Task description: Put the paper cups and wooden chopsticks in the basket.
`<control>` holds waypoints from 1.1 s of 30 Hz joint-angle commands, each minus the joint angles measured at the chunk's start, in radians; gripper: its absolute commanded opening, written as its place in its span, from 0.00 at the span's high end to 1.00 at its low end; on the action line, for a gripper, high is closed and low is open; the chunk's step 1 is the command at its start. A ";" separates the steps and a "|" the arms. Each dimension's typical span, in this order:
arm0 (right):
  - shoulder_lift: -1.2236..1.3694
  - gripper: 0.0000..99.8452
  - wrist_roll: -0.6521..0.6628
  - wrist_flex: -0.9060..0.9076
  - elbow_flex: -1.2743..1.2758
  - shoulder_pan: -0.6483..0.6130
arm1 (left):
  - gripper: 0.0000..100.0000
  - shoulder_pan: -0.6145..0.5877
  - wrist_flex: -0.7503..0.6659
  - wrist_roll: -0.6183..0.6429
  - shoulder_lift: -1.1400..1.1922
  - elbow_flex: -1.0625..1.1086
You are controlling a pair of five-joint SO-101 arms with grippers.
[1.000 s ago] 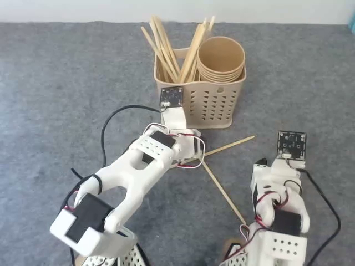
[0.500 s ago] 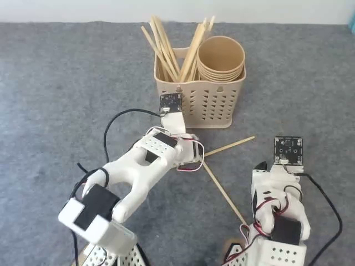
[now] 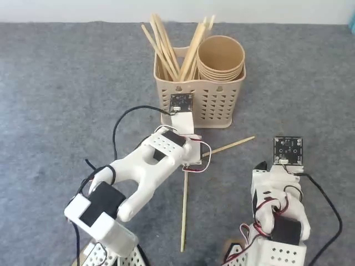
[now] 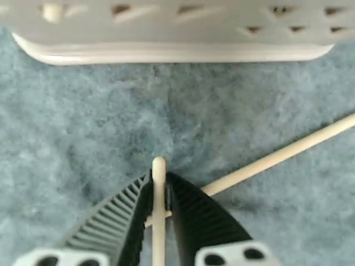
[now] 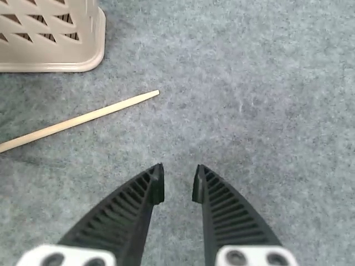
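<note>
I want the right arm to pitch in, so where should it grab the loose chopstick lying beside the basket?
Grip the loose chopstick on its bare shaft near the free tip, coming straight down with the right hand turned crosswise to it. It lies flat and thin on the carpet; its other end sits by the left hand.

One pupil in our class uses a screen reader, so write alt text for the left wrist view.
The left pincer is shut on a chopstick, whose tip pokes out past the fingertips. A second chopstick lies slanted on the grey carpet, running out from behind the pincer, and the foot of the basket stands just beyond.
</note>
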 commanded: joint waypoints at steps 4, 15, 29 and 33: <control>-0.015 0.90 0.011 0.008 -0.005 -0.002 | 0.99 0.011 0.026 -0.011 0.003 -0.019; -0.015 0.90 0.011 0.002 0.006 -0.002 | 0.99 0.109 0.112 -0.143 -0.354 0.076; -0.015 0.90 0.012 0.002 0.009 -0.001 | 0.99 0.112 0.110 -0.397 -1.119 0.278; -0.015 0.90 0.011 0.002 0.011 -0.001 | 0.99 0.043 0.109 -0.417 -1.254 0.193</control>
